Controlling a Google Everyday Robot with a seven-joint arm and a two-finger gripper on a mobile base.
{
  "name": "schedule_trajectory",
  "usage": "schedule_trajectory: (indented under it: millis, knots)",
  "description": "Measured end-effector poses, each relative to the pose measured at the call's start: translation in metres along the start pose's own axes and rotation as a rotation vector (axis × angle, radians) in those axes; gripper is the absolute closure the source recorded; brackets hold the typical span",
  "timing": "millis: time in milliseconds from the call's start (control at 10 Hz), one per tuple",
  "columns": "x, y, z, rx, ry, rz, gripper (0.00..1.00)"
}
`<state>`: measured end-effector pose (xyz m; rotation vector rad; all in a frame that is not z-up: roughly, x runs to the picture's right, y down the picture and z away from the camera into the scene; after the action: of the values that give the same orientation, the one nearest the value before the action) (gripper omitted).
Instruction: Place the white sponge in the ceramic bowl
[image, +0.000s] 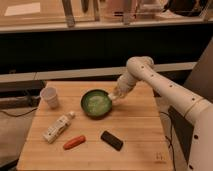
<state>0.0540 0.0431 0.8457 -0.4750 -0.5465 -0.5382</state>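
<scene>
The ceramic bowl (94, 104), dark green at the rim and light green inside, stands in the middle of the wooden table. My gripper (115, 95) is at the bowl's right rim, just above it, at the end of the white arm that reaches in from the right. It is shut on a small off-white block, the white sponge (114, 97), which hangs at the rim's right edge. The inside of the bowl looks bare.
A white paper cup (49, 96) stands at the table's left. A white bottle (57, 127) lies front left, an orange-red object (73, 142) and a black block (111, 140) lie near the front. The table (140, 125) ends beneath the arm.
</scene>
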Motion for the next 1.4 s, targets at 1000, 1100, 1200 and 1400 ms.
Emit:
schedule_trajectory:
  millis: [1000,1100,1200,1400]
  knots:
    - [-0.014,-0.019,0.015,-0.033,0.003,-0.078,1.0]
    - [-0.012,-0.017,0.015,-0.033,0.005,-0.078,1.0]
    - [-0.013,-0.018,0.016,-0.035,0.006,-0.082,1.0]
    - [-0.017,-0.022,0.019,-0.039,0.008,-0.089,1.0]
